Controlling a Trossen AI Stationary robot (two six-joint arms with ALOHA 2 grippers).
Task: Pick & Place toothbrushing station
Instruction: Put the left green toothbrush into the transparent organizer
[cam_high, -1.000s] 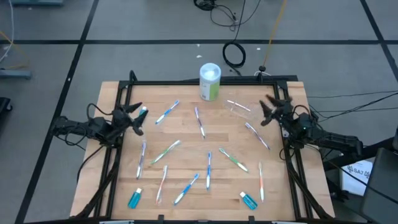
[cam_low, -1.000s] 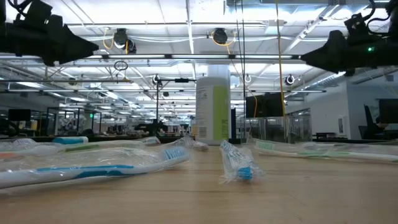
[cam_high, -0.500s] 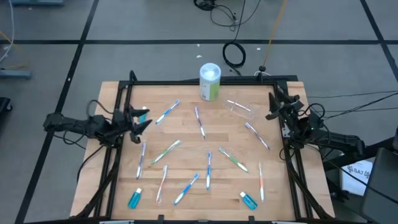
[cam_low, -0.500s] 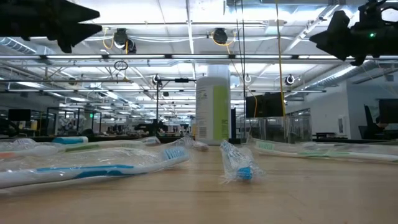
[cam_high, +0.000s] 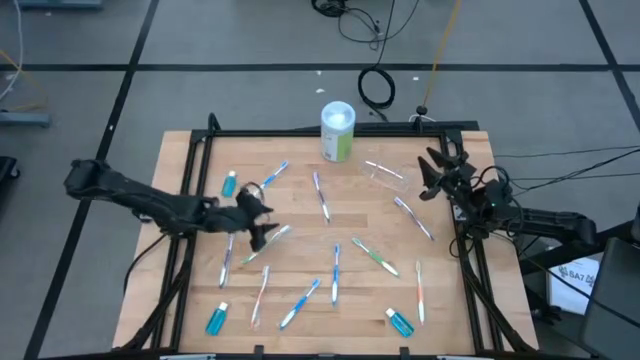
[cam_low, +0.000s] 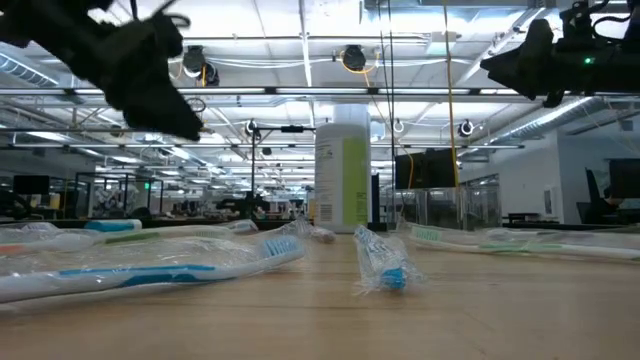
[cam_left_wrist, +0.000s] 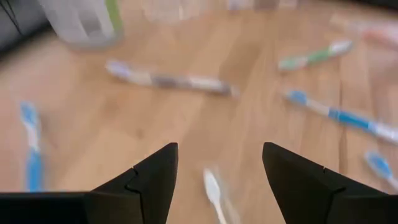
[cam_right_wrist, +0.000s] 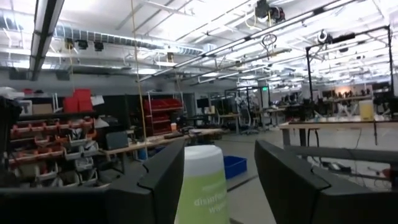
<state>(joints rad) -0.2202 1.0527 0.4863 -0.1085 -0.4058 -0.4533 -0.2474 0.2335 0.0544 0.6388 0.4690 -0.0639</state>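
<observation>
Several wrapped toothbrushes lie flat on the wooden table (cam_high: 300, 150), among them a green one (cam_high: 265, 243) and a blue one (cam_high: 270, 180). Teal tubes lie at the left (cam_high: 229, 184) and near the front edge (cam_high: 217, 318) (cam_high: 400, 322). The clear cup (cam_high: 385, 172) lies on its side at the back right. My left gripper (cam_high: 264, 218) is open above the table left of the middle, just over the green toothbrush's far end; it shows open in the left wrist view (cam_left_wrist: 217, 152). My right gripper (cam_high: 430, 176) is open and empty in the air by the table's right edge, beside the cup.
A white and green wipes canister (cam_high: 338, 130) stands upright at the middle of the far edge and also shows in the right wrist view (cam_right_wrist: 202, 183). A black frame (cam_high: 195, 170) runs along the table's left, far and right sides. Cables lie on the floor behind.
My left gripper has swung from the table's left edge toward the middle and come lower, staying open. The teal tube it hovered beside lies where it was. The toothbrushes and the cup have not moved.
</observation>
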